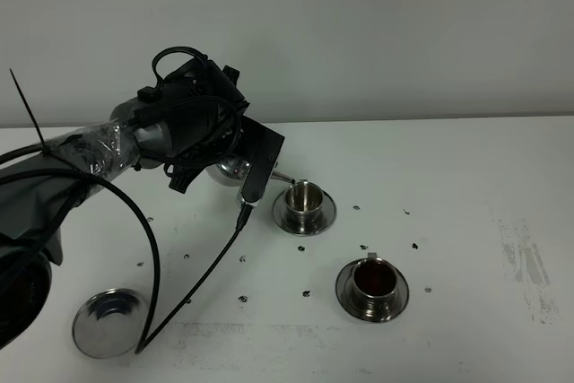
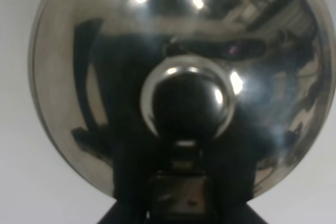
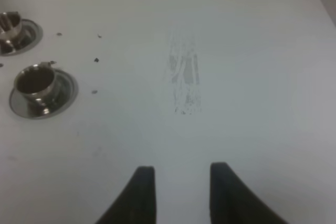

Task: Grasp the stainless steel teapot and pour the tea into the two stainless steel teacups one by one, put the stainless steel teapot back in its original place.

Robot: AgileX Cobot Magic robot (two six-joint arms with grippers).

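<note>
The stainless steel teapot (image 1: 230, 169) hangs tilted above the table at the left, its thin spout (image 1: 282, 177) reaching the rim of the far teacup (image 1: 305, 196). My left gripper (image 1: 231, 144) is shut on the pot, and the arm hides the handle. In the left wrist view the pot's shiny lid and knob (image 2: 186, 100) fill the frame. The near teacup (image 1: 372, 280) on its saucer holds dark tea and also shows in the right wrist view (image 3: 34, 81). The original place, a wide steel saucer (image 1: 109, 320), lies bare at front left. My right gripper (image 3: 181, 167) hovers open over bare table.
A black cable (image 1: 202, 280) droops from the left arm down to the table beside the wide saucer. Small dark specks (image 1: 300, 248) dot the white table around the cups. A scuffed patch (image 1: 525, 262) marks the right side. A plain wall stands behind.
</note>
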